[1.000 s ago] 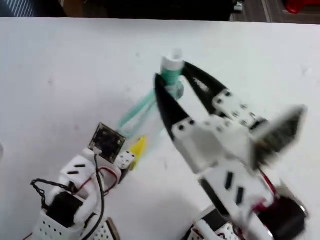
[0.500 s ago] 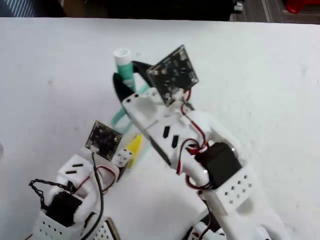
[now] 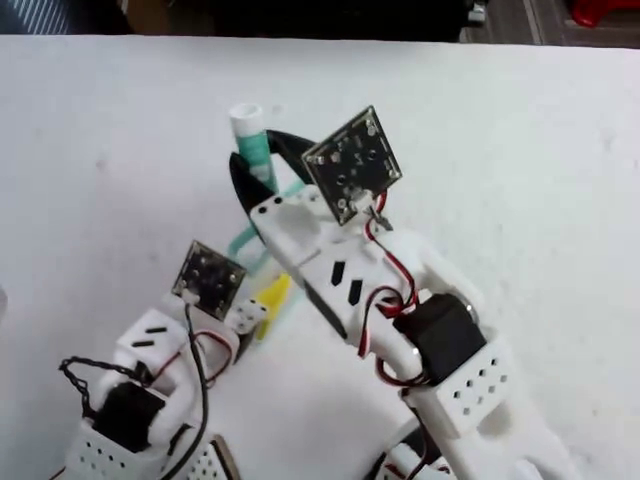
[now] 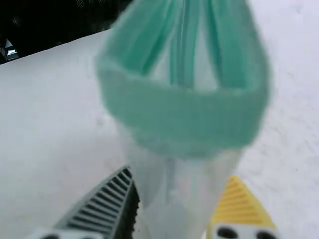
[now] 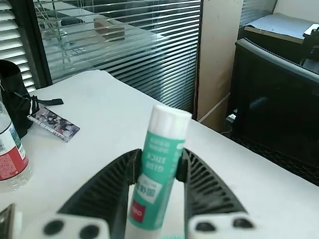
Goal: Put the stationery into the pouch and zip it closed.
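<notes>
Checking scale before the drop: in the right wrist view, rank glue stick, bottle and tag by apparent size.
1. glue stick: largest, though it is nearest the camera.
2. bottle: partly cut off at the picture's edge, so only its visible part counts.
3. tag: smallest.

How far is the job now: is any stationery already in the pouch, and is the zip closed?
Done: the left gripper grips the pouch, its green mouth open. In hand: the right gripper is shut on the glue stick, held upright near the pouch's far end. Left: putting the stick inside and zipping it closed; nothing shows inside yet.
</notes>
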Action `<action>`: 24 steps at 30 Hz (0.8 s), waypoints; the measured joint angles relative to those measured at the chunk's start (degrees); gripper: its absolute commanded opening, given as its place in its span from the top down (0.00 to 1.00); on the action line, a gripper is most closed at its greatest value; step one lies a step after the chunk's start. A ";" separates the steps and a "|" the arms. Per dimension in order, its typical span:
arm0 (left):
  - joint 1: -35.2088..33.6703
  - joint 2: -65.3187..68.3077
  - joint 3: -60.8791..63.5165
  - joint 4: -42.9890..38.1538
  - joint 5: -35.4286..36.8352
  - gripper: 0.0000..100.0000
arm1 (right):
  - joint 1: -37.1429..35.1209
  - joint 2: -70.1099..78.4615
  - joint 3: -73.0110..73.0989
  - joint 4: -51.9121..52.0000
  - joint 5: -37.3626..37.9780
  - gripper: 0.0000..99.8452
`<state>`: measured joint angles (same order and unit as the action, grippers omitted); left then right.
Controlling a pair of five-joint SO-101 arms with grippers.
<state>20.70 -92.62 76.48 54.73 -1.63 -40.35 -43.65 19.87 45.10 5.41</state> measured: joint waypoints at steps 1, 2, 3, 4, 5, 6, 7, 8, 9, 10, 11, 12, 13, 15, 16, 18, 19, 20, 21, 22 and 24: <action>0.00 0.09 0.00 0.00 0.00 0.80 | 0.00 -1.14 0.00 0.00 0.00 0.98; 0.00 0.18 0.00 0.00 0.00 0.80 | 0.00 -2.20 0.00 0.26 0.00 0.98; 0.09 0.18 0.00 0.00 0.00 0.80 | 0.00 -3.08 0.09 0.35 0.00 0.98; 0.00 0.18 0.00 0.00 0.00 0.80 | 0.00 -3.87 0.18 0.35 0.00 0.98; -0.18 0.26 0.00 0.00 0.00 0.80 | 0.09 -4.57 0.18 0.35 0.00 0.98; -0.18 0.26 0.00 0.00 0.00 0.80 | 0.09 -5.19 0.26 0.35 0.00 0.98; -0.18 0.35 0.00 0.00 0.00 0.80 | 0.09 -5.54 0.26 0.35 0.00 0.98; -0.18 0.35 0.00 0.00 0.00 0.80 | 0.09 -5.80 0.26 0.35 0.00 0.98; -0.18 0.35 0.00 0.00 0.00 0.80 | 0.09 -5.89 0.26 0.35 0.00 0.98; -0.09 0.35 0.00 0.00 0.00 0.80 | 0.09 -5.89 0.26 0.35 0.00 0.98; -0.09 0.35 0.00 0.00 0.00 0.80 | 0.09 -5.89 0.26 0.35 0.00 0.98; -0.09 0.35 0.00 0.00 0.00 0.80 | 0.09 -5.89 0.26 0.35 0.00 0.98; -0.09 0.35 0.00 0.00 0.00 0.80 | 0.18 -5.89 0.62 0.35 0.00 0.98; -0.09 0.35 0.00 0.00 0.00 0.80 | 0.09 -5.80 1.76 -0.09 0.00 0.98; -0.09 0.35 0.00 0.00 0.00 0.80 | 0.09 -5.36 2.37 -0.62 0.00 0.98; -0.09 0.44 0.00 0.09 0.00 0.80 | 0.18 -4.22 3.16 -1.23 0.00 0.98; 0.00 0.44 0.00 0.09 0.00 0.80 | 0.18 -3.52 3.16 -1.58 0.00 0.98; 0.00 0.44 0.00 0.09 0.00 0.80 | 0.18 -2.81 3.16 -1.85 0.00 0.98; -0.18 0.44 0.00 0.09 -0.09 0.80 | 0.18 -2.20 3.16 -2.29 0.00 0.98; -0.18 0.44 0.00 0.09 -0.09 0.80 | 0.18 -1.67 3.16 -2.90 0.00 0.98; -0.26 0.44 0.00 0.09 -0.09 0.80 | 0.09 -0.53 3.25 -4.04 0.09 0.98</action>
<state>20.44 -92.18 76.48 54.81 -1.71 -40.26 -44.18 23.12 41.05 5.49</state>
